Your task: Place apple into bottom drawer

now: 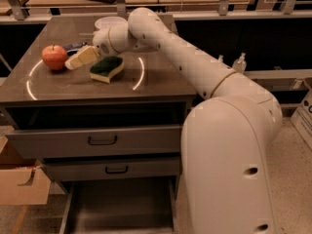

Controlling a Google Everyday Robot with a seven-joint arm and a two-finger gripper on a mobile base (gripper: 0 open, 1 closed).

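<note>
The red-orange apple (54, 57) sits on the dark countertop (73, 84) at the left. My gripper (78, 60) reaches across the top from the right and its cream fingertips are just right of the apple, a small gap apart from it. The bottom drawer (119, 208) is pulled open below the cabinet, its dark tray showing nothing inside. Of the two upper drawers with black handles (102, 140), the top one is open and the other is closed.
A green and yellow sponge (107, 68) lies on the countertop just right of the gripper, under my arm. A white bowl (111, 22) stands at the back, partly hidden by the arm. A small dark object (74, 46) lies behind the apple. A cardboard box (17, 189) stands on the floor at the left.
</note>
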